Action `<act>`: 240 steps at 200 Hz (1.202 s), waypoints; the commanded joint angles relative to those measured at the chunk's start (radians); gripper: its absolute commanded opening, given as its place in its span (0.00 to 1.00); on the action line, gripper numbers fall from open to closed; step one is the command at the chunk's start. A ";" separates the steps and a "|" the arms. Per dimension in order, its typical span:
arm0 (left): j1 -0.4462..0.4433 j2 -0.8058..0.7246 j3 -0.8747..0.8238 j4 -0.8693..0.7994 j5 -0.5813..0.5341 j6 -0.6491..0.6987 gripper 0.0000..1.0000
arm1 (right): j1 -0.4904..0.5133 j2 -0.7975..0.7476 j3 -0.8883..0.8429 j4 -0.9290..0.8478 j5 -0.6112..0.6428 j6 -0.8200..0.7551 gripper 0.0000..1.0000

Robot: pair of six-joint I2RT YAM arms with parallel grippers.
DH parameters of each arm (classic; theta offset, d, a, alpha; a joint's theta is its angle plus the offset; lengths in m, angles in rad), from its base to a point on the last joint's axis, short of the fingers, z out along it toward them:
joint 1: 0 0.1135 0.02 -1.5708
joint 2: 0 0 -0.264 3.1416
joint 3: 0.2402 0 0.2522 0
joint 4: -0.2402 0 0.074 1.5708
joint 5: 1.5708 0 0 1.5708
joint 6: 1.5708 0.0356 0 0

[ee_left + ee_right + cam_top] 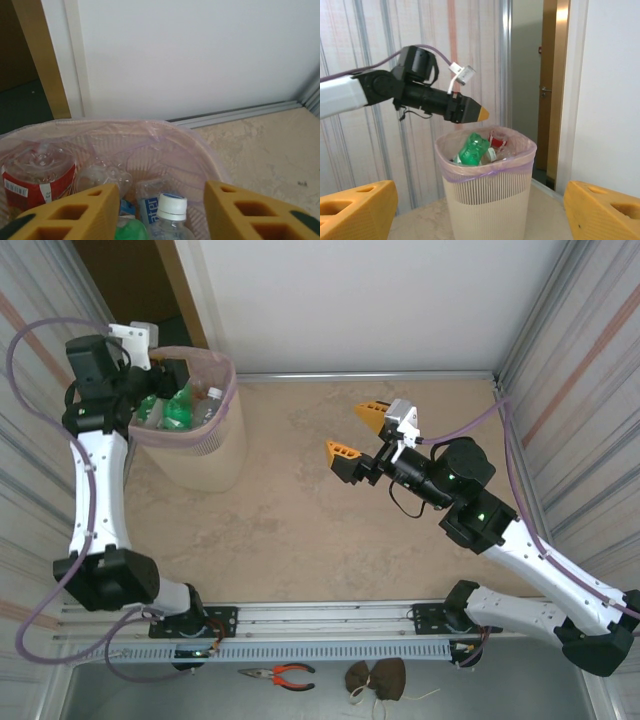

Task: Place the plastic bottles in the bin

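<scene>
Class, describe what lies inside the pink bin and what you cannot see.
The bin holds a green bottle, a red-labelled bottle and a white-capped bottle. Whatever lies beneath them is covered.

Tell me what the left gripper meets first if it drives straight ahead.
Probably the white-capped bottle in the bin, framed between the left gripper's open fingers; depth is unclear.

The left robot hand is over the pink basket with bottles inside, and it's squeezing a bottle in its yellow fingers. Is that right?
Not quite. The left gripper is over the pale pink plastic mesh bin with crushed plastic bottles inside, but its yellow fingers are open and hold nothing, as the left wrist view shows.
</scene>
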 commanded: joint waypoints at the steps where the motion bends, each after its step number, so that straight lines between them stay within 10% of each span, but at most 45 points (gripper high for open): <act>1: 0.001 0.067 0.086 -0.085 -0.003 0.027 0.42 | -0.008 -0.016 -0.001 0.001 0.006 0.012 0.85; 240: 0.019 -0.036 -0.063 -0.384 -0.131 0.088 0.31 | -0.007 0.010 0.034 -0.012 -0.033 0.021 0.85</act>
